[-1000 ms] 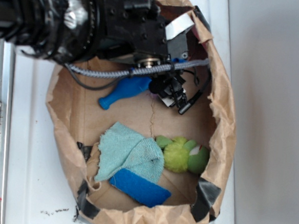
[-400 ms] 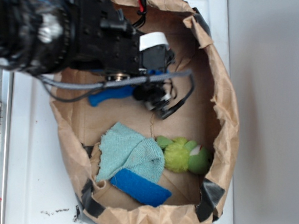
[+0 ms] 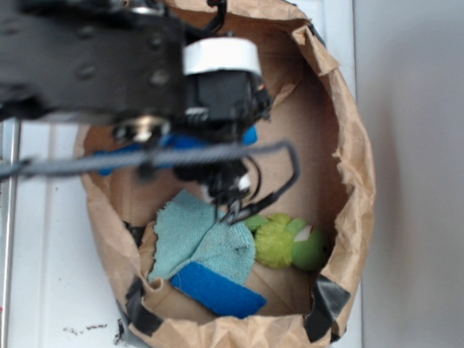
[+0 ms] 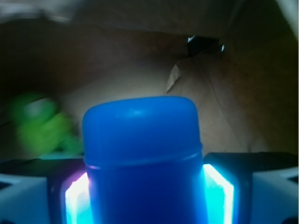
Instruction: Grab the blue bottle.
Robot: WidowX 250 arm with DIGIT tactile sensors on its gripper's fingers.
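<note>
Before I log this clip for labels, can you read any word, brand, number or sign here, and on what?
None can be read.
Bright blue smooth plastic bottle: bare, no label showing.
White tape on the black gripper: blank.
Dark specks on the white table: too small to read.

The exterior view looks almost straight down from above into a brown paper bag [image 3: 350, 190] lying open on a white tabletop [image 3: 41, 288]; the arm [image 3: 81, 60] fills its upper left, close to the lens and blurred. The wrist view sits low at the tool [image 4: 145, 186], looking level along it into the bag, so near that the blue bottle [image 4: 142, 158] fills the lower middle. Both views share the bag's brown inside wall [image 4: 243, 102] and the green plush toy [image 3: 283, 241], blurred at the wrist view's left.
</note>
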